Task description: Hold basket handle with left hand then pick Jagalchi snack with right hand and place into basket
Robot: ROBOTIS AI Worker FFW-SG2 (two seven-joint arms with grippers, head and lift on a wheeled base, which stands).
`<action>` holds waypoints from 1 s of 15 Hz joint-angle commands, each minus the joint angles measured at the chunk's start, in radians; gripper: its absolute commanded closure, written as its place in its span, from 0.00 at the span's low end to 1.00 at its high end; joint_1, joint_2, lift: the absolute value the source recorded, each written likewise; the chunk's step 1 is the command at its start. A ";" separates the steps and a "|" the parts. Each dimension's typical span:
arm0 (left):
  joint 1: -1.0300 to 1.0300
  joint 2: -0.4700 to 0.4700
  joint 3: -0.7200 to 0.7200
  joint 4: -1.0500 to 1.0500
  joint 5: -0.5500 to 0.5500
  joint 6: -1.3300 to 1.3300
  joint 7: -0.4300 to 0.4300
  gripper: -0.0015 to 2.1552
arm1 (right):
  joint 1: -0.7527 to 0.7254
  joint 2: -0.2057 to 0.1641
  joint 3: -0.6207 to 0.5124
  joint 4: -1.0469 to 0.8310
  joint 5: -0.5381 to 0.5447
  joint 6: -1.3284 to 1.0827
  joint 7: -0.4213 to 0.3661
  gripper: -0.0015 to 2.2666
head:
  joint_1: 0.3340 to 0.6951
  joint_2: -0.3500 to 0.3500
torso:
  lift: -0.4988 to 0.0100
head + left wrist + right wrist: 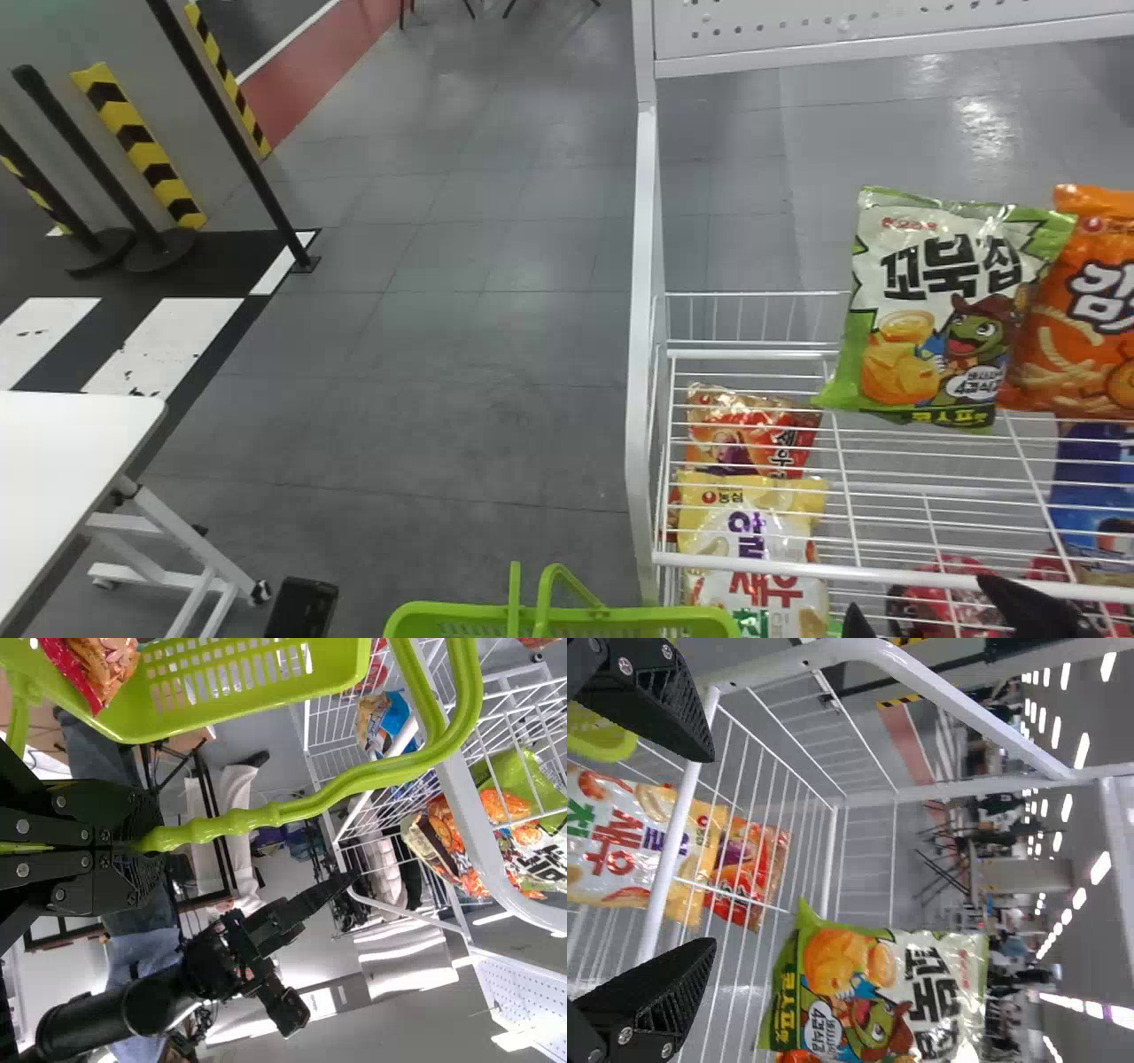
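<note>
w/ my left gripper (146, 839) i've got the green handle (221, 821) of the basket (452, 612), fingers closed on it. basket's just beside the near left corner of the wire rack (640, 372); a red-orange bag (115, 663) sits in it.

my right gripper (918, 592) is at the rack's near rail (762, 565), fingers spread apart, nothing btwn the pads.

can't tell which bag is the jagalchi snack, so here's the lot. inside the rack, left end: 2 bags, a yellow bag (753, 505) near the rail & a red bag (753, 434) behind it, farther into the rack. toward the rack's right: a green & white bag (939, 301) stands upright, partly in front of an orange bag (1081, 354), w/ a blue bag (1094, 483) nearer the rack's rail.

well left of the rack, apart from it: a white table (71, 443), plus yellow & black strips (137, 142) farther off.
</note>
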 commanded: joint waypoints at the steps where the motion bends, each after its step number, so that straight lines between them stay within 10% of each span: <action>1: 0.000 -0.003 0.000 0.000 -0.002 0.000 -0.010 0.99 | 0.017 0.050 -0.068 0.091 -0.046 -0.140 0.029 0.03 | 1.00 0.77 | 0.96; 15: 0.003 -0.009 -0.009 0.002 -0.011 0.003 -0.010 1.00 | 0.043 0.077 -0.148 0.261 -0.093 -0.438 0.072 0.03 | 1.00 0.52 | 0.96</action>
